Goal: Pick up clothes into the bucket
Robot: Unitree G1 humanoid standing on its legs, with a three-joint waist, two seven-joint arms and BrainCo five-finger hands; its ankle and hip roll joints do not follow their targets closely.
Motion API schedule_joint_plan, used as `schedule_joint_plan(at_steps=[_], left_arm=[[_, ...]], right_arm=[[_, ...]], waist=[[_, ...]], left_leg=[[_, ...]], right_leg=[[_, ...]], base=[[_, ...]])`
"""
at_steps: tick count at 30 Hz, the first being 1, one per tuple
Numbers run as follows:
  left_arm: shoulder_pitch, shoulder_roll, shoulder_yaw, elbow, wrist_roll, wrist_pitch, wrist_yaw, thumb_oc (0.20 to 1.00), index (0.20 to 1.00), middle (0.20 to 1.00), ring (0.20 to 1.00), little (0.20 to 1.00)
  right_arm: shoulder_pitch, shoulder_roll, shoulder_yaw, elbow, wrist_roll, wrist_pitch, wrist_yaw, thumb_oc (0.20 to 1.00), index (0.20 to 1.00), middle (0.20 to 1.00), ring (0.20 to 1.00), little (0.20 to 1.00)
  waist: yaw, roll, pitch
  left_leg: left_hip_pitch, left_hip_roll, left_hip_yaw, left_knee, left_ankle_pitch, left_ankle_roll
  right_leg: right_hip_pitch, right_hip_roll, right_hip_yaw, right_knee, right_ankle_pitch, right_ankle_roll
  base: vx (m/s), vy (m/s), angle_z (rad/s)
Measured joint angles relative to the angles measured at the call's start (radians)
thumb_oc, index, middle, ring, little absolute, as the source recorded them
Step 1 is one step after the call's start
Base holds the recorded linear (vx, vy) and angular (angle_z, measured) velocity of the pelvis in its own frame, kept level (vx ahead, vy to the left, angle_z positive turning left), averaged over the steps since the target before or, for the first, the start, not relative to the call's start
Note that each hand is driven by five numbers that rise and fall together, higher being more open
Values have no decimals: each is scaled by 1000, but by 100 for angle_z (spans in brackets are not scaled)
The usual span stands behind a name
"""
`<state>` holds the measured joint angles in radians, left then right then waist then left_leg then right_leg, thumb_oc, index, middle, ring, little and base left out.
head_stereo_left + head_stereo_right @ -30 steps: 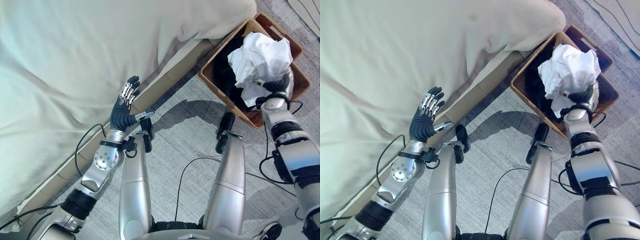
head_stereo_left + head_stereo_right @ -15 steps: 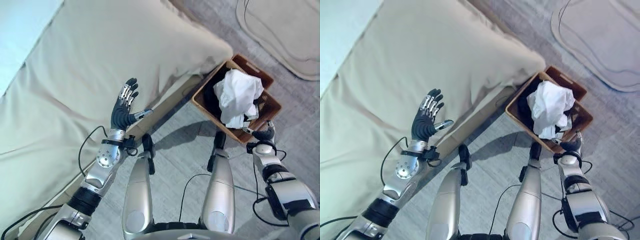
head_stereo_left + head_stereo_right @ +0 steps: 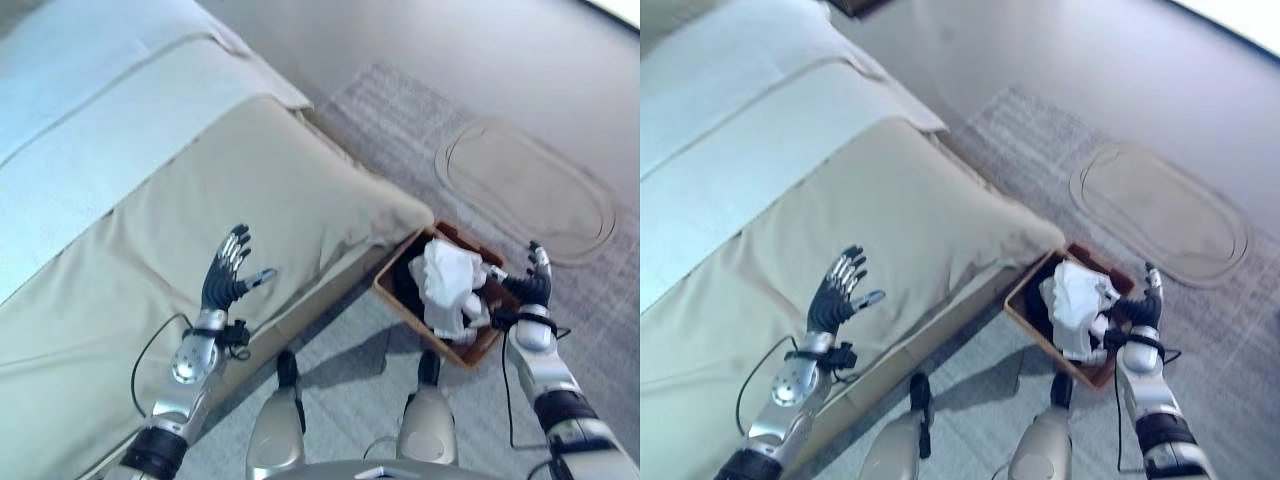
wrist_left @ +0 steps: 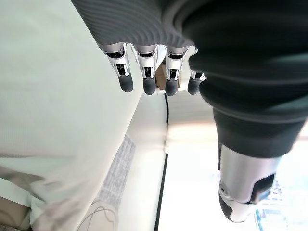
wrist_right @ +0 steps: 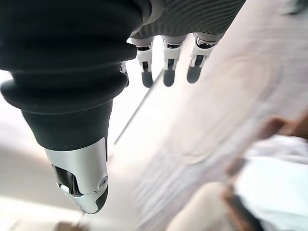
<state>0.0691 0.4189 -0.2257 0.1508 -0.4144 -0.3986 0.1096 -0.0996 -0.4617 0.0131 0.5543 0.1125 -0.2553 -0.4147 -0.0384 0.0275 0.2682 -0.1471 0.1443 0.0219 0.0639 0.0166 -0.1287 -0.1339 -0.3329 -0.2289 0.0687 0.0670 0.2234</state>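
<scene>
A brown wicker basket (image 3: 395, 297) stands on the floor at the foot of the bed. A crumpled white garment (image 3: 447, 283) lies heaped in it over dark cloth. My right hand (image 3: 531, 287) hovers just right of the basket, fingers straight and empty; the right wrist view shows its fingers (image 5: 165, 67) extended with the white garment (image 5: 274, 187) below. My left hand (image 3: 225, 282) is raised over the beige bed cover (image 3: 250, 200), fingers spread and holding nothing, as the left wrist view shows its fingers (image 4: 149, 79) straight.
The bed takes up the left half, with a pale blue sheet (image 3: 90, 130) farther up. An oval beige mat (image 3: 525, 190) lies on the grey carpet beyond the basket. Open floor lies in front of the basket.
The camera has risen and tilted up, so everything looks smaller and lower. My right hand has risen from the white garment and is now at the basket's right side. The left hand stays raised.
</scene>
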Motion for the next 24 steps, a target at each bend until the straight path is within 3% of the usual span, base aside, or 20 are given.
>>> schedule_joint_plan(at_steps=[4,9,15,24], left_arm=[[44,-13,19,14,-10,3,-32,1000,1000,1000,1000,1000],[91,-69,44,68,-13,31,-62,1000,1000,1000,1000,1000],[138,-97,55,68,-1,42,-70,1000,1000,1000,1000,1000],[161,-130,55,68,0,44,-69,1000,1000,1000,1000,1000]], right_arm=[[49,58,22,-4,-20,-2,56,1000,1000,1000,1000,1000],[133,120,78,-4,-47,-2,127,1000,1000,1000,1000,1000],[205,171,193,-9,-30,0,203,1000,1000,1000,1000,1000],[222,186,236,-57,-20,4,235,1000,1000,1000,1000,1000]], waist=[[1,-41,-60],[0,-47,-139],[7,-47,-161],[27,-49,-176]], left_leg=[[70,7,7,-38,3,-4],[123,12,8,-91,18,-11],[175,16,21,-118,24,-12],[205,22,24,-145,39,-12]], right_leg=[[75,13,-7,-52,12,1],[150,27,-31,-137,35,7],[194,32,-30,-158,48,10],[208,38,-30,-158,48,11]], base=[[65,-8,-3],[34,4,3],[42,10,-4],[0,0,0]])
